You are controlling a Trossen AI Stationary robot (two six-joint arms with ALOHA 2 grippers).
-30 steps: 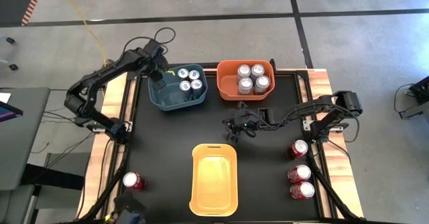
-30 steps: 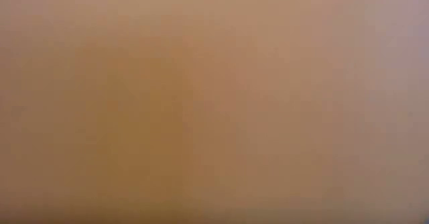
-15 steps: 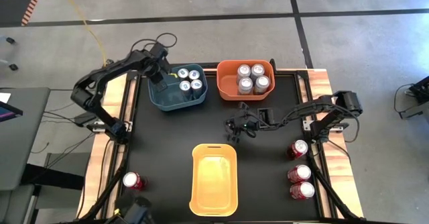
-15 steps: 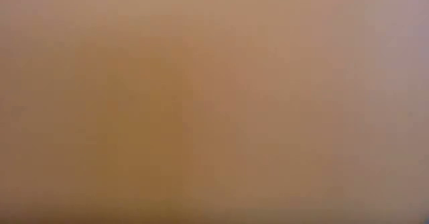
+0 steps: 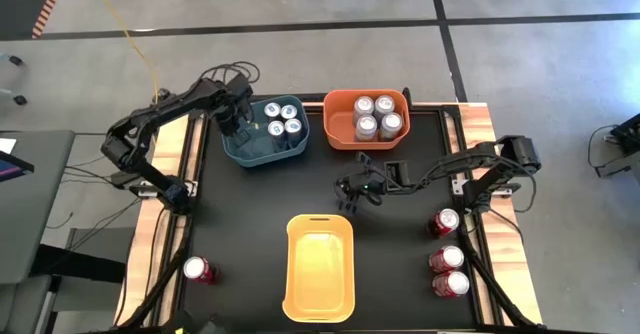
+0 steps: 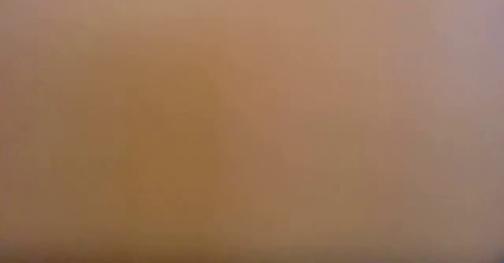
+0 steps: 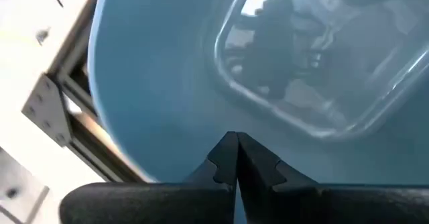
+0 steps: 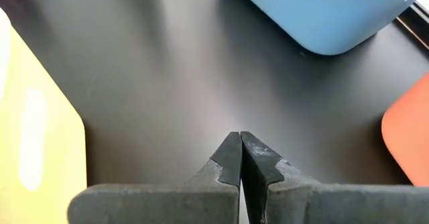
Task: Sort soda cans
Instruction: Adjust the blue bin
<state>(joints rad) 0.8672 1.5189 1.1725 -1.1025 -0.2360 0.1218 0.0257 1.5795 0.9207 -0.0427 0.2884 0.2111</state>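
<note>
four red cans (image 5: 447, 258) loose on surface (image 5: 260, 194), others in blue bin (image 5: 262, 150) and orange bin (image 5: 366, 139). left claw (image 7: 236, 158) closed empty over blue bin; right claw (image 8: 240, 158) closed empty mid-surface. low view blocked, blank.

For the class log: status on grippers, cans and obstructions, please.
Left gripper shut, empty, over blue bin. Right gripper shut, empty, mid-table. Four red cans unsorted. Nothing blocking.

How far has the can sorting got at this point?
Done: the blue plastic bin shows four silver can tops, and the orange plastic bin holds four silver-grey cans. In hand: nothing; the left gripper is shut empty over the blue bin, and the right gripper is shut mid-table. Left: four red cans on the table; the yellow plastic bin is empty.
</note>
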